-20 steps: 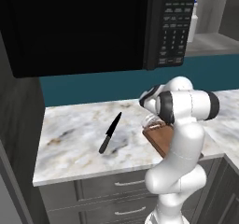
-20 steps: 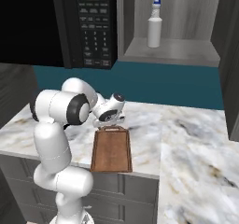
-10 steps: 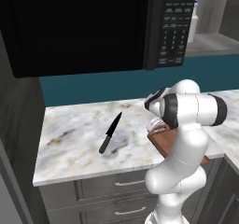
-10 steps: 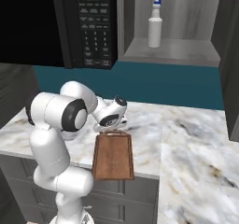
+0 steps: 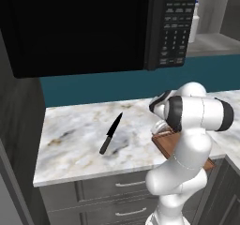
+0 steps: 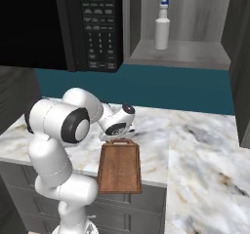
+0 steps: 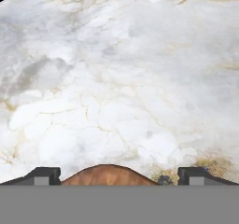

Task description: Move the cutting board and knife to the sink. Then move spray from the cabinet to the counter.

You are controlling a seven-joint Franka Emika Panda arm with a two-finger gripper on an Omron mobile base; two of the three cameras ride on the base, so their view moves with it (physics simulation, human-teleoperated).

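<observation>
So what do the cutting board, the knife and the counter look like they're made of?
The cutting board: reddish-brown wood, matte, faint grain. The knife: all dark, dull blade and handle, so the material is unclear. The counter: white-grey marble look with brownish veins, smooth.

Left base view: from behind-left of arm, faces forward and down over counter [image 5: 75, 139]. Right base view: from behind-right, same counter [image 6: 205, 145]; both include microwave [image 5: 93, 27] and cutting board [image 6: 119, 167]. Hand view: close above marble, looking straight down.
</observation>
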